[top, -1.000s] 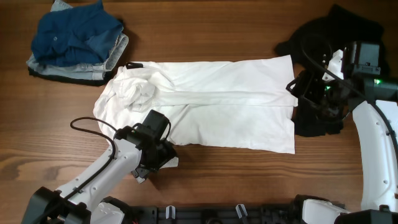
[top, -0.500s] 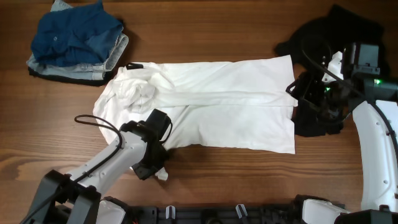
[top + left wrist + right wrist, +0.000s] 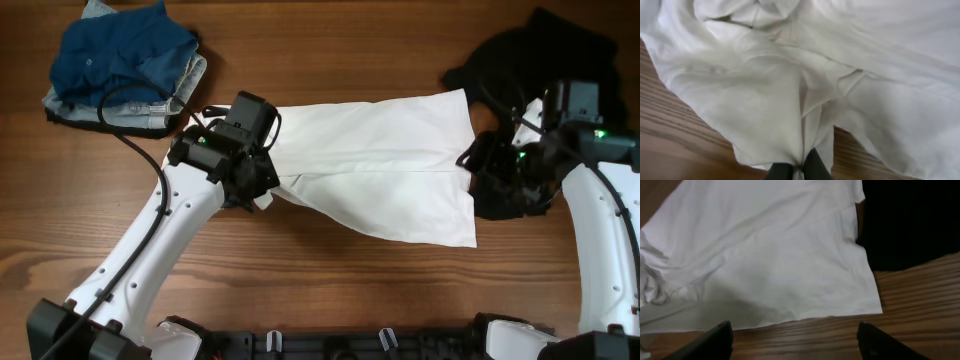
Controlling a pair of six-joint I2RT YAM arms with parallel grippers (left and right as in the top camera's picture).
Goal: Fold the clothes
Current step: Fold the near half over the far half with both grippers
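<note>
White shirt (image 3: 380, 150): thin, limp, prob. drapes and slips; L gripper (image 3: 796, 171) jaws pinch a bunched edge, R gripper (image 3: 794, 332) jaws spread, empty; rec. hold at hem corners.

Two white arms on show: the left arm (image 3: 150, 250) is a smooth white tube at lower left, capped by a blocky black wrist housing (image 3: 238, 135), with a thin black cable (image 3: 128, 143) looping beside it. The right arm (image 3: 603, 240) has the same white shell at the right edge, and a green light (image 3: 600, 133) glows on its black wrist. Up close, the left fingertips (image 3: 815, 167) are dark, the right fingertips (image 3: 890, 342) black and rounded
</note>
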